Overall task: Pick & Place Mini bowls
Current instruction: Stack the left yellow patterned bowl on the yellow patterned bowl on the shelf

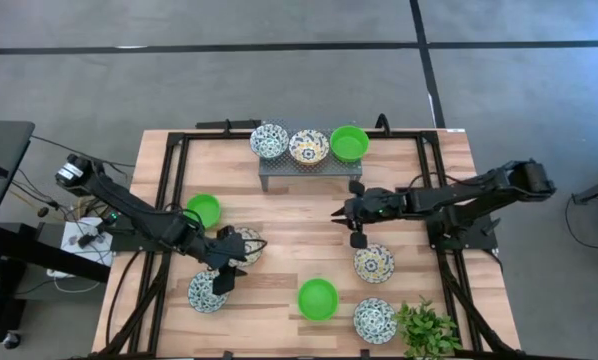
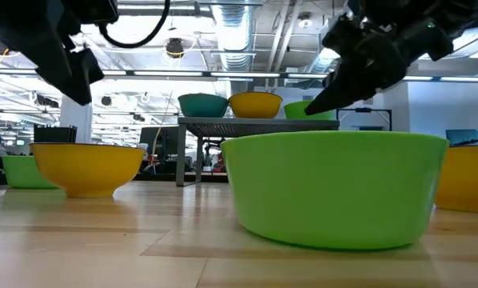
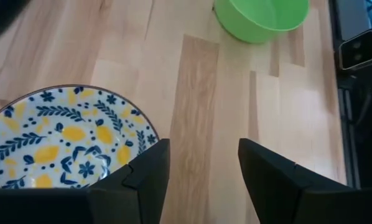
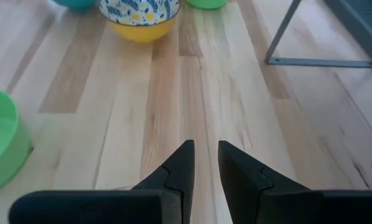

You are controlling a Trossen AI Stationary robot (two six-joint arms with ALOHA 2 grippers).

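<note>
On the wooden tabletop (image 1: 279, 215), nine mini bowls are sitting in two groups. Three are resting on the raised metal rack (image 1: 301, 165) at the far edge: a blue patterned bowl (image 1: 269, 141), a yellow patterned bowl (image 1: 308, 146) and a green bowl (image 1: 349, 143). The other six are lying loose on the tabletop, among them a green bowl near the front (image 1: 317, 298) and a green bowl on the left (image 1: 203, 210).

The left pincer (image 1: 222, 281) is hovering over the front-left area with its jaws spread and released, grasping nothing; a lemon-patterned bowl (image 3: 61, 140) is lying just beside one finger.

The right pincer (image 1: 338, 213) is hanging over bare wood near the centre, its fingers (image 4: 236, 163) standing slightly apart and holding nothing.

A leafy plant (image 1: 427, 330) is standing at the front-right corner.
</note>
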